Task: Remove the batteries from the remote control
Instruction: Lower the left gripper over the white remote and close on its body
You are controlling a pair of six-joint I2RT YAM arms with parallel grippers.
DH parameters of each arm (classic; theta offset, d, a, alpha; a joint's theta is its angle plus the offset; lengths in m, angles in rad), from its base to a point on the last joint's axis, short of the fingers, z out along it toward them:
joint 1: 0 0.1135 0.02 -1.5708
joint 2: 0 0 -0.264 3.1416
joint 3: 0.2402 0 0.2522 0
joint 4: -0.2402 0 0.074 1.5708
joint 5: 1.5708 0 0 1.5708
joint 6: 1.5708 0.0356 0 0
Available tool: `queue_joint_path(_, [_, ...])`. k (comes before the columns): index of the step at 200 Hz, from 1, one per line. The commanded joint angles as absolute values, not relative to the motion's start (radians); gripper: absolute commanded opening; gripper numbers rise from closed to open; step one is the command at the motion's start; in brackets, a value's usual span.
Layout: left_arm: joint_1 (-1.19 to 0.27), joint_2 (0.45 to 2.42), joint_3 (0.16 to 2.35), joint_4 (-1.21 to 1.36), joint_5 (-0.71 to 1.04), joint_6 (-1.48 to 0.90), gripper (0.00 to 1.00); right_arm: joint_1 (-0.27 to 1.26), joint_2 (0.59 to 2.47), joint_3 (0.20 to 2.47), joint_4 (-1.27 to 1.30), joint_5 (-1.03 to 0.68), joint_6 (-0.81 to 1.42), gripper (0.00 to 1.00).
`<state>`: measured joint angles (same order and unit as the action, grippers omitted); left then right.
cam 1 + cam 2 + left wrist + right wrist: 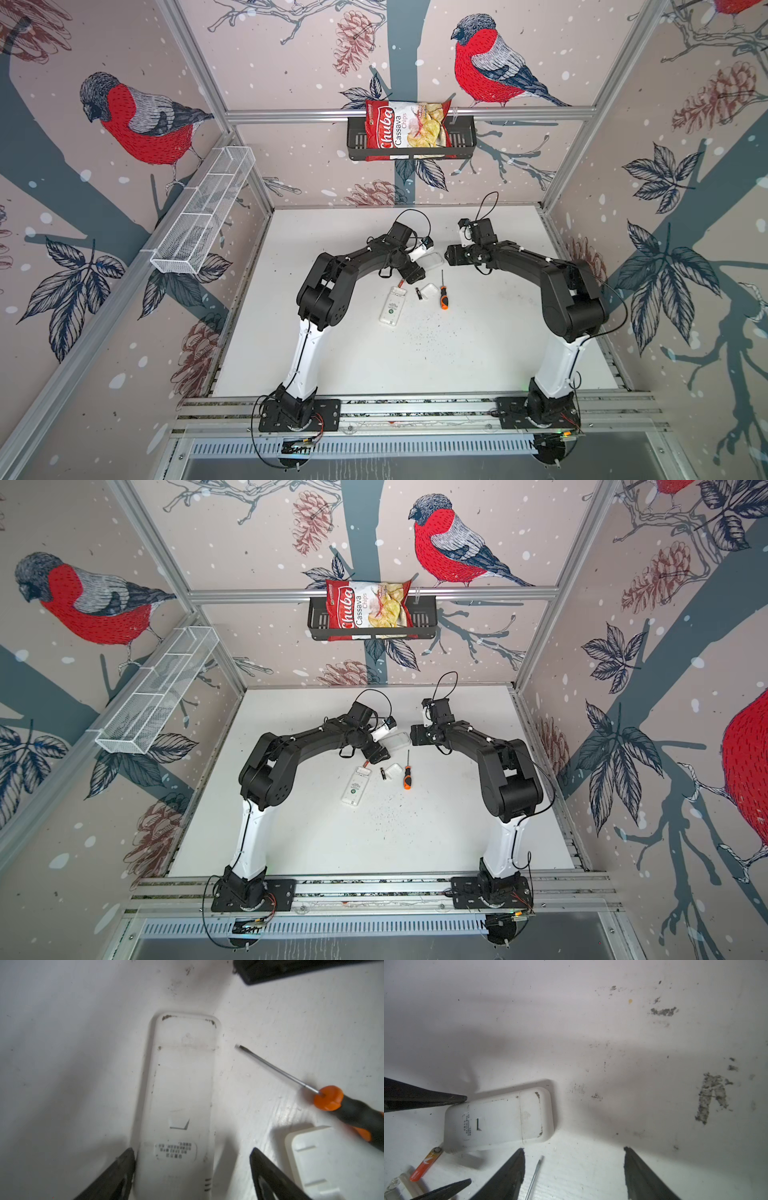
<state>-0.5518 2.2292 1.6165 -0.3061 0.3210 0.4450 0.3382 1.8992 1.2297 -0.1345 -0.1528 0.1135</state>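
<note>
A white remote control [178, 1093] [498, 1118] lies back up with its battery cover on, also visible in a top view [433, 261]. My left gripper [192, 1150] [415, 272] is open around its end: one finger touches its side, the other stands apart. My right gripper [573, 1149] [453, 254] is open over bare table beside that remote. A second white remote [392, 309] [355, 789] lies nearer the front. A dark battery lies on the table beside it. An orange battery [425, 1164] [401, 283] lies between the two remotes.
An orange-and-black screwdriver [443, 293] [342, 1105] lies right of the batteries, its tip [535, 1174] between my right fingers. A loose white cover [429, 289] [318, 1163] lies beside it. A black basket holds a chips bag [407, 124] on the back wall.
</note>
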Motion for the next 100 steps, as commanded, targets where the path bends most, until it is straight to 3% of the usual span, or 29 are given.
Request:
queue_joint_path(1, [-0.553, 2.248, 1.643, -0.358, 0.278, 0.455, 0.84, 0.337, 1.88, 1.214, -0.089, -0.172, 0.136, 0.76])
queue_joint_path(57, [-0.553, 2.297, 1.706, -0.402, 0.253, 0.457, 0.77, 0.339, 1.851, 1.179, -0.066, -0.183, 0.141, 0.76])
queue_joint_path(100, [-0.552, 2.306, 1.707, -0.407, 0.265, 0.456, 0.61, 0.332, 1.845, 1.176, -0.064, -0.191, 0.148, 0.76])
